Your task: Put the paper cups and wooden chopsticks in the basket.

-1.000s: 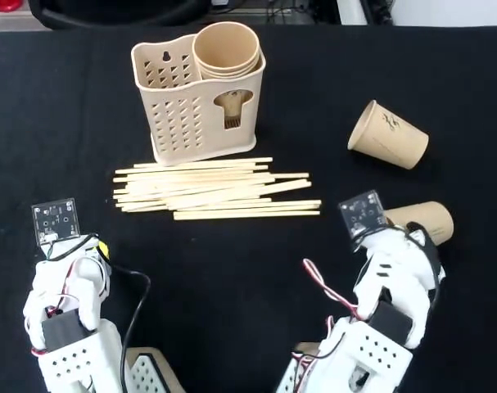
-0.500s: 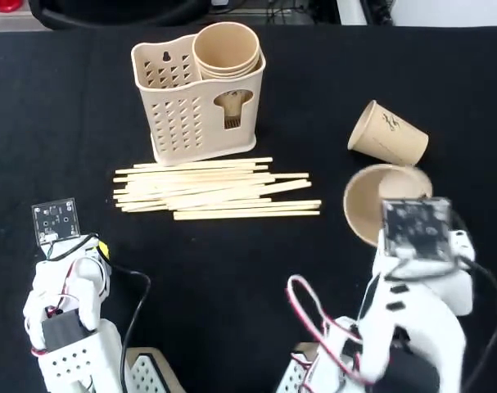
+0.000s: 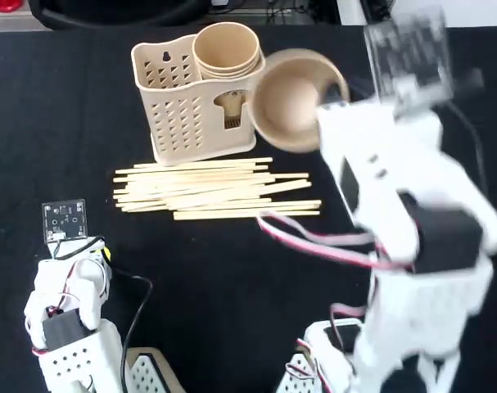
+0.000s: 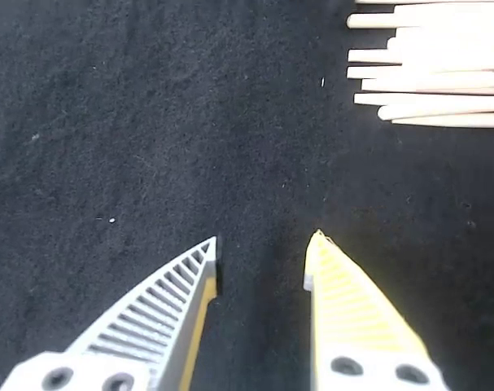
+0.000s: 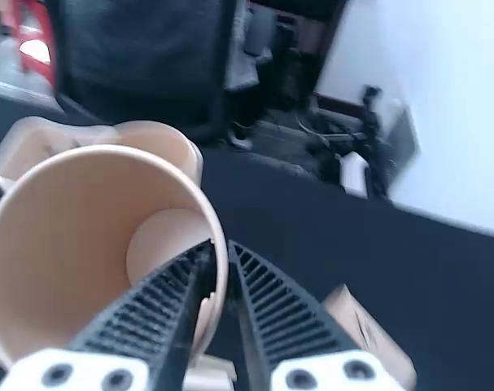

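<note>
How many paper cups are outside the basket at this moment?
1. The paper cup is held by its rim in the right gripper, raised beside the basket. More may be hidden behind the right arm.

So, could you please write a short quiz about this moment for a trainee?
1. True or false: the right arm's fingers are shut on the rim of a tan paper cup.
2. Where do the pale wooden chopsticks lie? A) on the black cloth next to the beige perforated plastic basket; B) inside that basket; C) inside the held cup.
3. Fill in: the left arm's fingers are ____.
Key: 1 true; 2 A; 3 open.
</note>
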